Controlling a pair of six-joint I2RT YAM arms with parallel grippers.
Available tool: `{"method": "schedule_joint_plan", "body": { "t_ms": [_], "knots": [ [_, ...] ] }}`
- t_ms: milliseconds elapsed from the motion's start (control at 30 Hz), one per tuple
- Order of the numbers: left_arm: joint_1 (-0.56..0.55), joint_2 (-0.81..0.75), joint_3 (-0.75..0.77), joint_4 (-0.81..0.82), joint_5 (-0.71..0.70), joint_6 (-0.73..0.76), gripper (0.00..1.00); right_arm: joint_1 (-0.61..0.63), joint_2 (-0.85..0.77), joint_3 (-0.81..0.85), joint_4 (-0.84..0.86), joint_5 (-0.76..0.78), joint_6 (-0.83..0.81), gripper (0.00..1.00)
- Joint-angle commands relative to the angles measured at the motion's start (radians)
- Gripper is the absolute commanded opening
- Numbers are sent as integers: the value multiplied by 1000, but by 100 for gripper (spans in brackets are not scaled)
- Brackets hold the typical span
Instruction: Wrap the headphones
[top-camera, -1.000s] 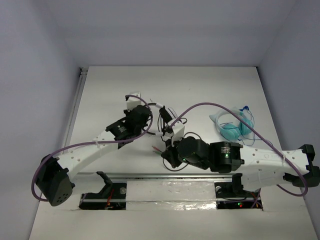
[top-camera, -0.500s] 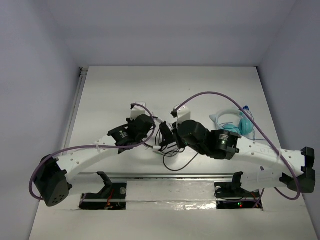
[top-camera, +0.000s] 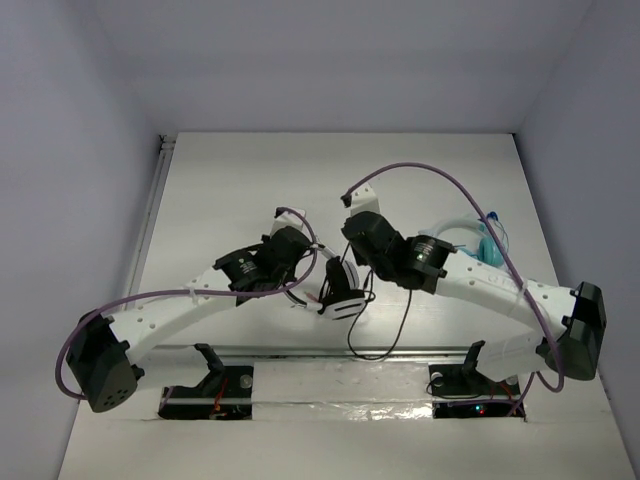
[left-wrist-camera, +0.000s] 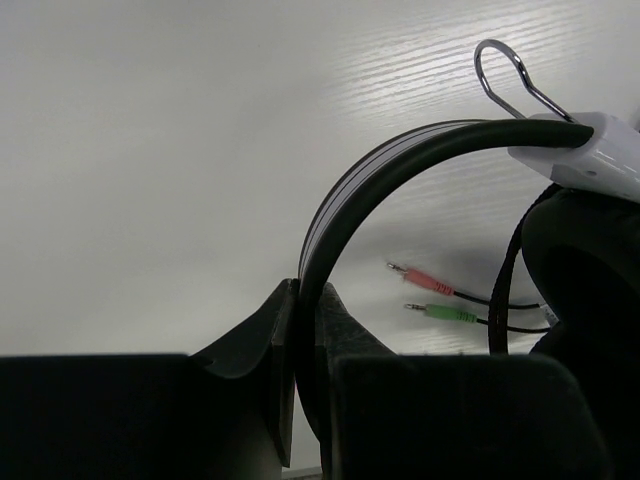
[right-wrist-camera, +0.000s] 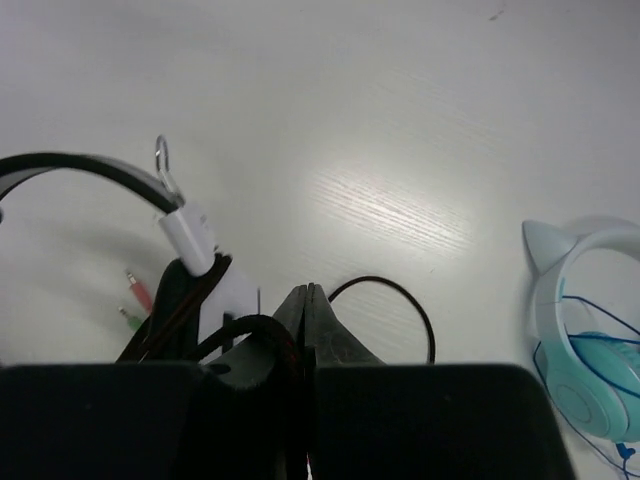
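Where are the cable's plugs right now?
Left wrist view, right of centre: the pink plug and green plug show under the headband arch, just left of the black earcup.

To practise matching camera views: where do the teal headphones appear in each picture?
Top external: teal headphones right of centre.
Left wrist: not in it.
Right wrist: at the lower right edge.
Shared landmark: the black headphones, seen in all three views.
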Motion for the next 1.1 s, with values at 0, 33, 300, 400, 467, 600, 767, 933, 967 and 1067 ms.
{"method": "schedule_joint_plan", "body": {
  "t_ms": [0, 33, 300, 400, 467, 600, 767, 933, 967, 1067],
  "knots": [
    [-6, -36, 73, 30, 82, 55, 0, -60, 20, 44, 93, 41, -31, 5],
    [-6, -45, 75, 36, 98, 74, 0, -91, 32, 39, 98, 41, -28, 10],
    [15, -90, 147, 47, 210, 126, 0, -191, 41, -62, 184, -30, 33, 31],
    [26, -88, 185, 27, 224, 143, 0, -229, 34, -94, 213, -44, 50, 32],
    [55, -96, 205, 19, 259, 157, 0, -255, 22, -114, 244, -85, 67, 32],
    [105, -128, 224, 40, 377, 174, 0, -309, 8, -182, 340, -212, 86, 30],
    [191, -157, 236, 62, 510, 192, 0, -364, -15, -315, 584, -487, 98, 21],
    [210, -157, 271, 1, 420, 235, 0, -389, 6, -338, 641, -559, 96, 26],
    [210, -163, 270, 1, 443, 237, 0, -389, 5, -341, 644, -561, 96, 27],
    [224, -183, 270, 37, 562, 218, 0, -398, 14, -346, 669, -588, 106, 29]
  ]
}}
